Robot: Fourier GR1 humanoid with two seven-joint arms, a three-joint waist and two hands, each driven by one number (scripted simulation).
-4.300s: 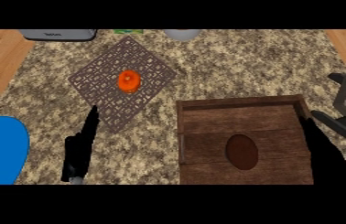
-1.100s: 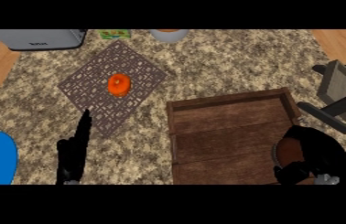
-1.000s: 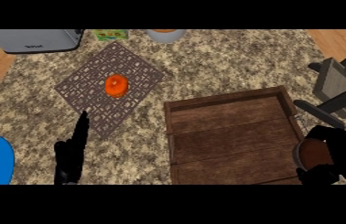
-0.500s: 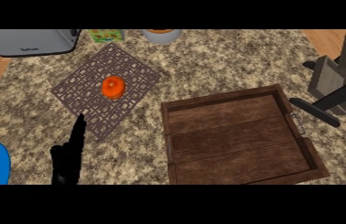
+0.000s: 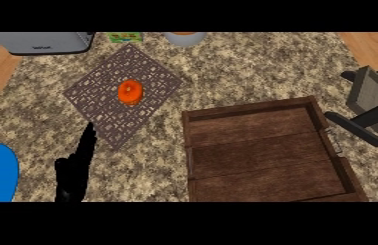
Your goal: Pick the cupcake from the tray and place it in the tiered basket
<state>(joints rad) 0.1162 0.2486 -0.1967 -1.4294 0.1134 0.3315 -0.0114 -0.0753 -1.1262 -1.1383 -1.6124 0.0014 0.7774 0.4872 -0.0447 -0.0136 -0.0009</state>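
Observation:
The brown wooden tray [image 5: 260,158] lies at the lower right of the head view, and nothing shows inside it. The cupcake is out of sight. At the right edge, a grey and black frame [image 5: 362,98] that looks like part of the tiered basket pokes into view. My left hand [image 5: 77,164] rests at the lower left, open with its fingers straight and pointing up, well apart from the tray. My right hand is outside the view.
A brown lattice mat [image 5: 103,106] lies at the upper left with an orange round thing [image 5: 130,92] on it. Along the back stand a grey toaster [image 5: 46,42], a small green item [image 5: 124,37] and a grey bowl [image 5: 184,38]. A blue object [image 5: 6,172] shows at the left edge.
The cupcake, which sat in the tray, was covered by my right hand; hand and cupcake then left the view at the lower right. The left hand stayed still.

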